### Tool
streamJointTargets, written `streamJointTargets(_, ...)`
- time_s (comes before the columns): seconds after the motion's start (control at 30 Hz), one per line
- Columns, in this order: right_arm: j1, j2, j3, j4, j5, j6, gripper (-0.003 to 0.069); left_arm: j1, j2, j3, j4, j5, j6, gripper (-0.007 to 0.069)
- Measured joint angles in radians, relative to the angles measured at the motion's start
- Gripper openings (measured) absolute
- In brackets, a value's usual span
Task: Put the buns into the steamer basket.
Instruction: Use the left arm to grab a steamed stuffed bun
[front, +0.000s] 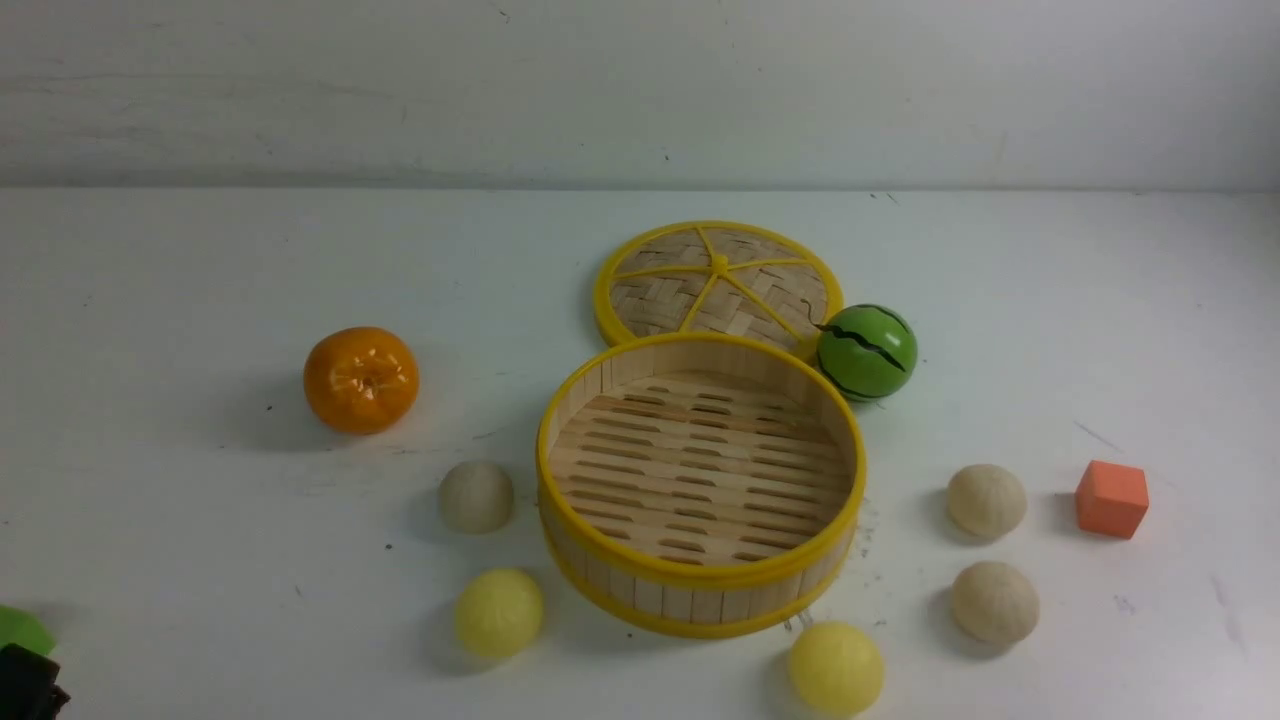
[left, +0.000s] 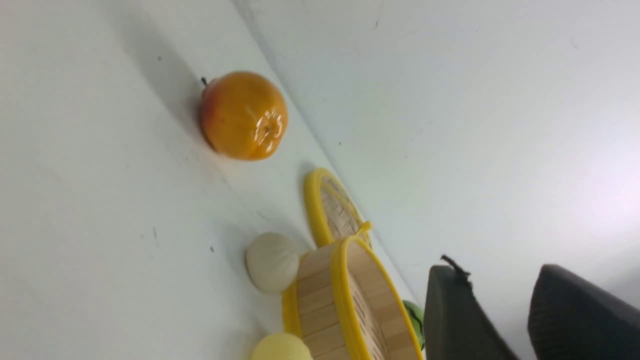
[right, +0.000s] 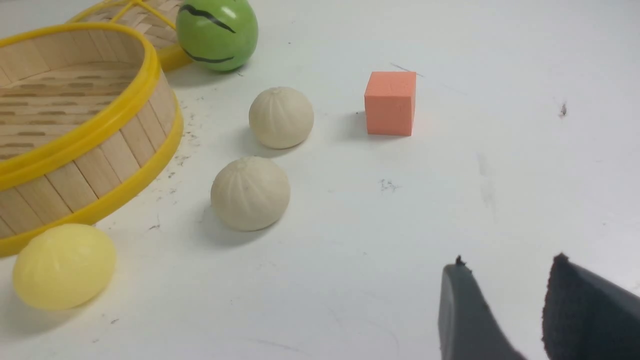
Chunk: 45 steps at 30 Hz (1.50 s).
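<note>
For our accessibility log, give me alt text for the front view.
An empty bamboo steamer basket sits mid-table with five buns outside it: cream bun and yellow bun on its left, another yellow bun in front, two cream buns on its right. Behind lie its woven lid and a green striped ball; an orange fruit is far left, an orange cube far right.

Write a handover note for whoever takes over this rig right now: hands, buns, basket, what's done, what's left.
Hands: left hand and right hand both open, empty.
Steamer basket: mid-table, empty; its lid lies behind it.
Buns, all on the table: left cream bun and left yellow bun left of the basket; front yellow bun at its front right; far cream bun and near cream bun to its right.
Done: nothing yet. To do: all five buns into the basket.
</note>
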Motion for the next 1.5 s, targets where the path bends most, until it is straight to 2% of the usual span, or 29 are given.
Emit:
streamJointTargets(0.03,0.000,0.000,0.000,0.000,0.000,0.000,0.0241,0.000,0.000,-0.003,-0.001,0.002,0.001,0.0206)
streamJointTargets(0.17,0.000,0.000,0.000,0.000,0.000,0.000,0.0241,0.000,0.000,-0.127,0.013,0.109,0.069,0.0032)
streamJointTargets(0.23,0.000,0.000,0.000,0.000,0.000,0.000,0.0241,0.000,0.000,-0.226,0.039,0.202,0.158,-0.0013)
streamJointTargets(0.33,0.000,0.000,0.000,0.000,0.000,0.000,0.0241,0.000,0.032,-0.322,0.051,0.315,0.243,-0.0013)
streamJointTargets(0.43,0.000,0.000,0.000,0.000,0.000,0.000,0.0241,0.000,0.229,-0.494,0.062,0.612,0.347,-0.0013)
streamJointTargets(0.47,0.000,0.000,0.000,0.000,0.000,0.000,0.0241,0.000,0.244,-0.503,0.064,0.630,0.347,-0.0013)
streamJointTargets(0.53,0.000,0.000,0.000,0.000,0.000,0.000,0.0241,0.000,0.432,-0.605,0.075,0.832,0.411,-0.0013)
streamJointTargets(0.63,0.000,0.000,0.000,0.000,0.000,0.000,0.0241,0.000,0.652,-0.701,0.096,0.968,0.500,-0.0013)
streamJointTargets(0.8,0.000,0.000,0.000,0.000,0.000,0.000,0.0241,-0.005,0.961,-0.775,0.094,0.964,0.603,-0.0013)
streamJointTargets(0.93,0.000,0.000,0.000,0.000,0.000,0.000,0.0241,-0.086,1.115,-0.821,0.098,0.885,0.612,-0.0013)
streamJointTargets(0.97,0.000,0.000,0.000,0.000,0.000,0.000,0.0241,-0.164,1.160,-0.850,0.120,0.839,0.591,-0.0013)
streamJointTargets(1.07,0.000,0.000,0.000,0.000,0.000,0.000,0.0241,-0.249,1.198,-0.891,0.164,0.800,0.529,-0.0013)
streamJointTargets(1.1,0.000,0.000,0.000,0.000,0.000,0.000,0.0241,-0.299,1.235,-0.936,0.213,0.794,0.460,-0.0013)
streamJointTargets(1.27,0.000,0.000,0.000,0.000,0.000,0.000,0.0241,-0.333,1.415,-1.121,0.337,0.857,0.367,-0.0013)
streamJointTargets(1.5,0.000,0.000,0.000,0.000,0.000,0.000,0.0241,-0.333,1.648,-1.308,0.458,0.944,0.359,-0.0013)
